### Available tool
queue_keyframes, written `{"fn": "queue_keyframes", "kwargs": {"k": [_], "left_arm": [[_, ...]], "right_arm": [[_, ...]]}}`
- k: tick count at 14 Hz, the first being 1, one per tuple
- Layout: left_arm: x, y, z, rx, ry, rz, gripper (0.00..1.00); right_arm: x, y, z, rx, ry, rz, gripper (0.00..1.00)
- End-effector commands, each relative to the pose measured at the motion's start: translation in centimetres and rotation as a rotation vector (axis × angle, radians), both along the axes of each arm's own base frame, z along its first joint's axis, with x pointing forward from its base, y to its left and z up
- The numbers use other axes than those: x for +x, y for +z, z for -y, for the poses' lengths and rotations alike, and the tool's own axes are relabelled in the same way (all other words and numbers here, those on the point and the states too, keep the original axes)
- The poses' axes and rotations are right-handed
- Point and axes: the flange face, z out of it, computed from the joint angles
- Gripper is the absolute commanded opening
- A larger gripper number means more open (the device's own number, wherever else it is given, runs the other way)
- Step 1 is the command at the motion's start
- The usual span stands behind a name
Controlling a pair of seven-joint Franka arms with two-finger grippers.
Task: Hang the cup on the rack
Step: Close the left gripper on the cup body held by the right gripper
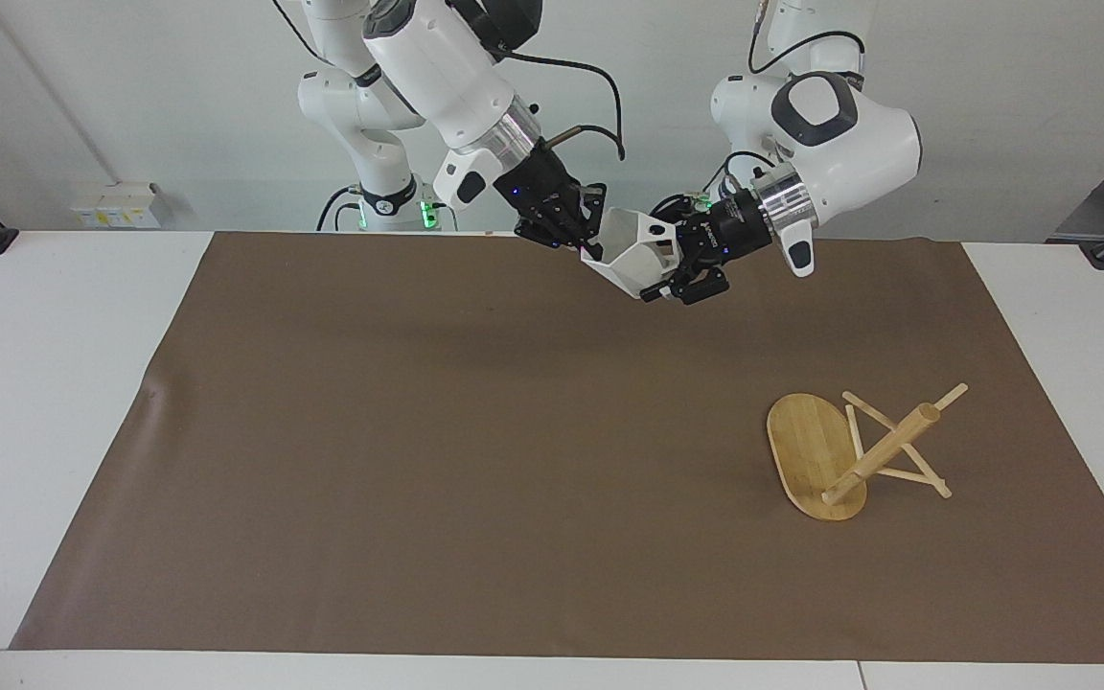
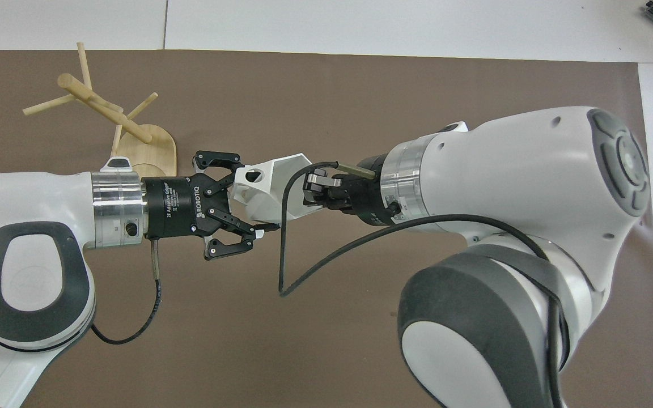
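Observation:
The white faceted cup (image 1: 631,251) (image 2: 274,184) hangs in the air over the mat's edge nearest the robots, held from both ends. My right gripper (image 1: 583,240) (image 2: 310,194) is shut on its rim. My left gripper (image 1: 675,273) (image 2: 253,197) is shut on the cup's other end, where the handle with the round hole is. The bamboo rack (image 1: 883,450) (image 2: 102,107) is on the mat toward the left arm's end of the table, farther from the robots than the cup. Its post slants and its pegs seem to rest on the mat. My left arm covers part of its base in the overhead view.
A brown mat (image 1: 437,460) covers most of the white table (image 1: 44,383). A black cable (image 2: 287,260) loops down from my right wrist below the cup.

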Motion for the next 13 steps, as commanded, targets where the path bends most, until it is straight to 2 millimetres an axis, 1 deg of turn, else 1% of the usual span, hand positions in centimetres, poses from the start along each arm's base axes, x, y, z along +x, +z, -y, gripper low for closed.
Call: {"fn": "queue_keyframes", "kwargs": {"k": [1,2,3,4,6,9,12,13], "left_arm": [[-0.5,0.0,-1.1,-0.024,-0.006,-0.012,0.0],[-0.5,0.0,-1.0,-0.019,-0.007,-0.016,0.0],[-0.5,-0.1,-1.1,-0.017,-0.004,-0.018,0.0],[-0.5,0.0,-1.1,-0.017,0.002,-0.026,0.0],[-0.4,0.1,-0.9,-0.014,0.02,-0.048,0.0],[-0.6,0.0,-0.6,0.064,0.003,-0.049,0.0],[-0.6,-0.2,-0.5,0.099,0.006,-0.032,0.0],[-0.6,-0.2,-0.6,0.102,0.009,-0.035,0.0]], "right_arm": [[-0.5,0.5,-0.1,0.029,-0.032,-0.003,0.19],[-0.5,0.4,-0.1,0.029,-0.033,-0.005,0.25],[-0.2,0.2,0.3,0.025,-0.032,-0.005,0.39],[-0.2,0.1,0.5,0.02,-0.028,-0.007,0.48],[-0.3,-0.1,0.6,0.016,-0.027,-0.009,0.61],[-0.1,-0.3,1.0,0.003,-0.031,-0.004,0.74],[0.3,-0.4,1.6,0.001,-0.044,-0.004,0.95],[0.3,-0.4,1.6,0.0,-0.04,-0.001,1.0]]}}
